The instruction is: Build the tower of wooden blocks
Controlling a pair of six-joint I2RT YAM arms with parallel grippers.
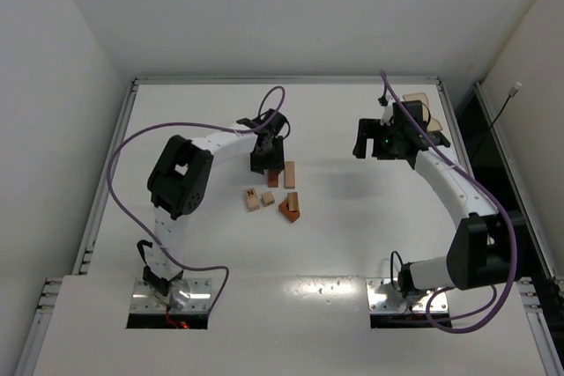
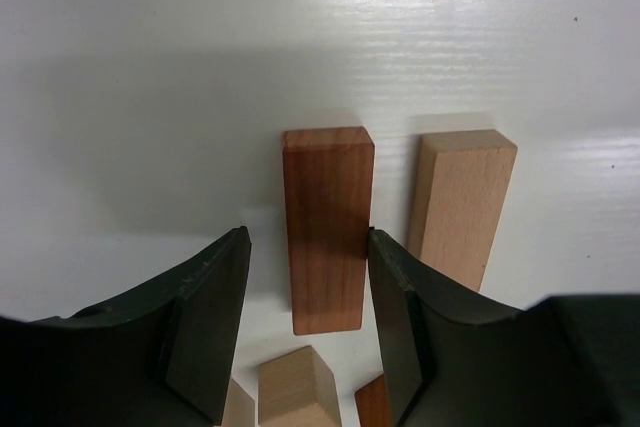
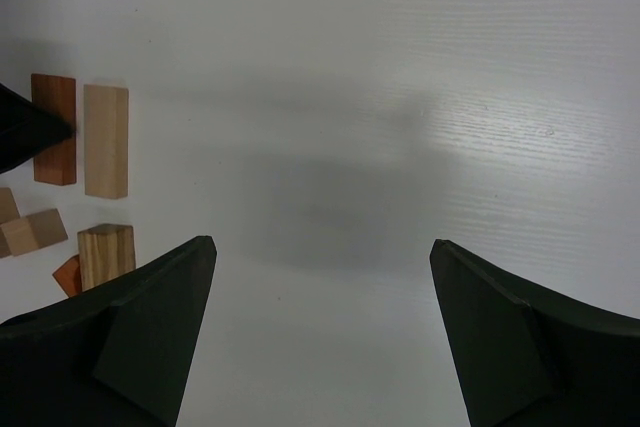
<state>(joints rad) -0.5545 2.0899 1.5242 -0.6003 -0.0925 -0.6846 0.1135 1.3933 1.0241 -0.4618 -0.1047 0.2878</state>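
Note:
Several small wooden blocks lie loose on the white table. A reddish bar lies flat beside a tan bar, with small tan cubes and a reddish-and-tan block nearer the arms. My left gripper is low over the reddish bar and open. Its jaws straddle the bar's middle: the right finger touches the bar's side and a gap shows on the left. My right gripper is open and empty above bare table, to the right of the blocks.
A pale tan object sits behind the right arm at the back right corner. In the right wrist view the bars and a tan block lie at the far left. A raised rail borders the table.

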